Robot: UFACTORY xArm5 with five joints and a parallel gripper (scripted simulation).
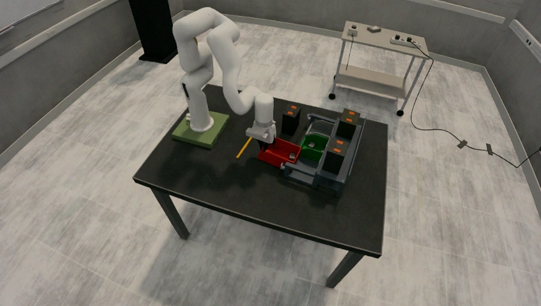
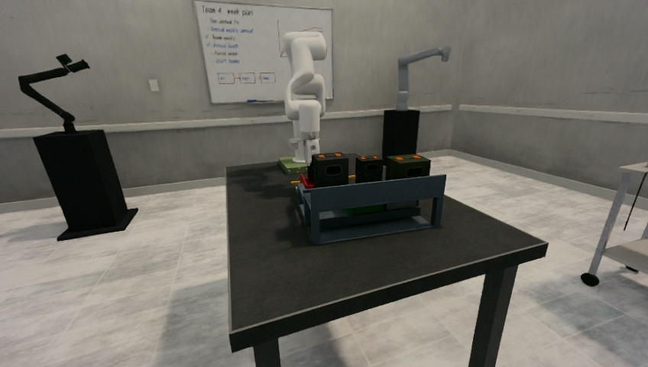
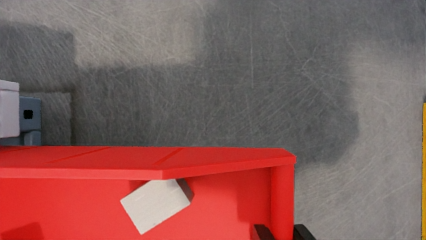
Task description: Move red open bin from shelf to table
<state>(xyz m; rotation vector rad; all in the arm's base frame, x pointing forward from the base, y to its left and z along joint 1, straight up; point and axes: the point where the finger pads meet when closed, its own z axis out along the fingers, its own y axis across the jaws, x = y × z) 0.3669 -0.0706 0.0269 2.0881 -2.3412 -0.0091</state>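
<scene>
The red open bin (image 1: 279, 152) is held upright just in front of the blue-grey shelf (image 1: 325, 151), a little above the table. My gripper (image 1: 264, 145) is shut on the bin's wall at the end away from the shelf. The wrist view shows the red bin with a grey block (image 3: 156, 204) inside, and my fingertips on its wall. A green open bin (image 1: 315, 148) with a grey part sits on the shelf's lower level. Two dark closed bins (image 1: 347, 123) (image 1: 334, 155) stand on the shelf's upper level. In the exterior view only a corner of the red bin (image 2: 305, 183) shows.
A third dark bin (image 1: 291, 119) stands on the table in front of the shelf. A yellow rod (image 1: 244, 147) lies on the table left of my gripper. My green base plate (image 1: 200, 129) is at the table's far left. A white cart (image 1: 379, 62) stands on the floor beyond.
</scene>
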